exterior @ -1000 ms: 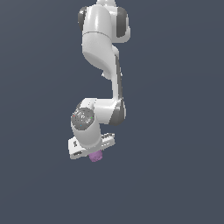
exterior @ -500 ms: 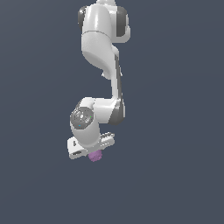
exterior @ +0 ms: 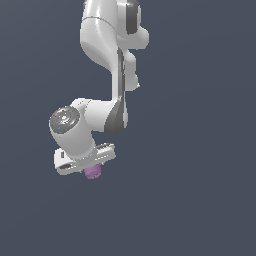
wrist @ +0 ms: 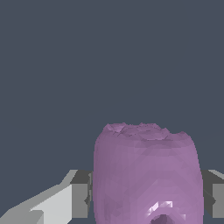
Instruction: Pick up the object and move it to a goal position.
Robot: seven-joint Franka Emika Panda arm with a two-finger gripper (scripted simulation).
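The object [exterior: 92, 172] is a small pinkish-purple stubby cylinder with a bumpy surface. In the exterior view it hangs just below the white hand of my arm, held in the air. In the wrist view the object [wrist: 148, 175] fills the space between my two fingers, with a finger pad [wrist: 81, 199] pressed against each side. My gripper [exterior: 91, 171] is shut on it. The fingertips themselves are mostly hidden behind the hand in the exterior view.
The white arm [exterior: 107, 65] reaches down from the top of the exterior view. All around is plain dark grey-blue background with no other objects, surface or marker in view.
The hand with the object has drifted slightly toward the exterior view's left and a little upward. The grip on the object is unchanged.
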